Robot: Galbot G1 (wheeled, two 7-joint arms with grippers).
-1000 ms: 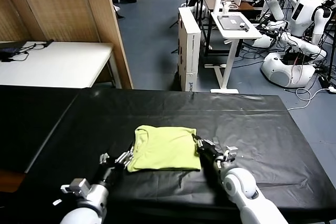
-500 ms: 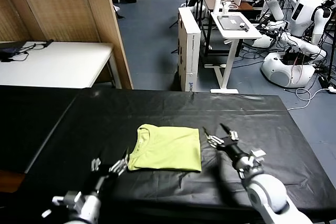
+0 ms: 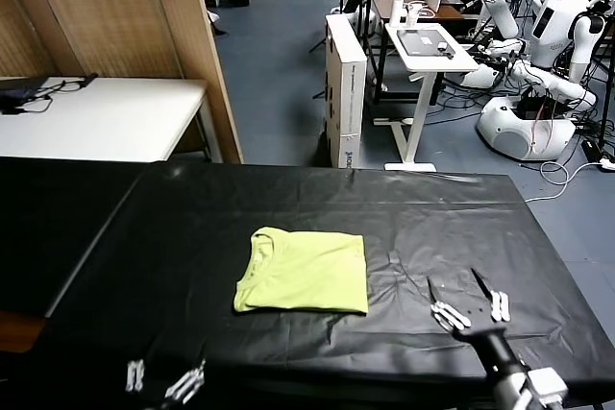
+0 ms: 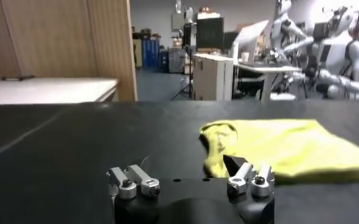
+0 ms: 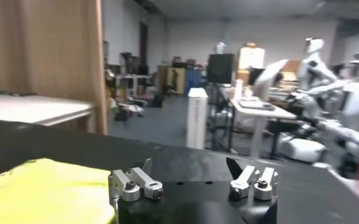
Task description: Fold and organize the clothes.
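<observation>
T-shirt (image 3: 303, 271) lies folded flat on the black table (image 3: 461, 228), ahead of and between both grippers. Left gripper (image 3: 163, 384) and right gripper (image 3: 468, 298) stand clear, jaws apart, holding nothing. Judged light, limp cotton; best pinched at a folded edge or corner.
</observation>
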